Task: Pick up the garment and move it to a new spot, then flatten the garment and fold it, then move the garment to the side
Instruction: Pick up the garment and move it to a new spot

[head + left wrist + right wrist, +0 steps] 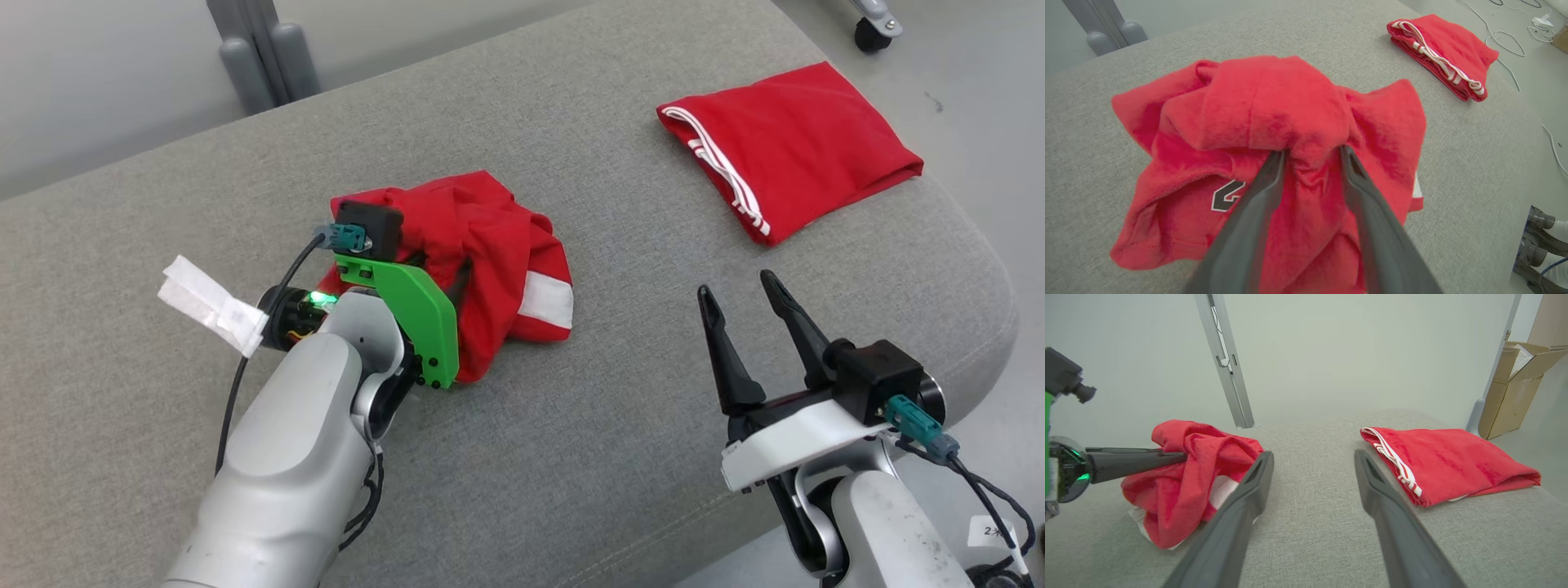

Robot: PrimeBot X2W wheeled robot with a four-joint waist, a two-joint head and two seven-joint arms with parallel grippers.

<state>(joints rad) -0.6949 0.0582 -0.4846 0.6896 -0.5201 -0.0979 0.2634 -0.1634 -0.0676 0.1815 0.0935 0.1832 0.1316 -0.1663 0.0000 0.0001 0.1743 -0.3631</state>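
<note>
The garment (482, 245), a crumpled red jersey with white patches and a dark printed number, lies in a heap left of centre on the grey cushioned surface (571, 425). My left gripper (1312, 151) points into the heap with its two dark fingers (1261, 192) spread apart. A bunched fold of red cloth (1274, 110) bulges over and between the tips. From the right wrist view, the left gripper (1180, 457) enters the heap (1196, 469) from the left. My right gripper (735, 284) stands open above bare cushion at the front right, holding nothing.
A second red garment (788, 147) with white trim lies folded at the back right. The cushion's rounded edge (980, 351) drops to the floor beside my right arm. Grey posts (261, 57) stand behind. A cardboard box (1515, 388), floor cables (1506, 41) and a caster wheel (1539, 228) lie off the cushion.
</note>
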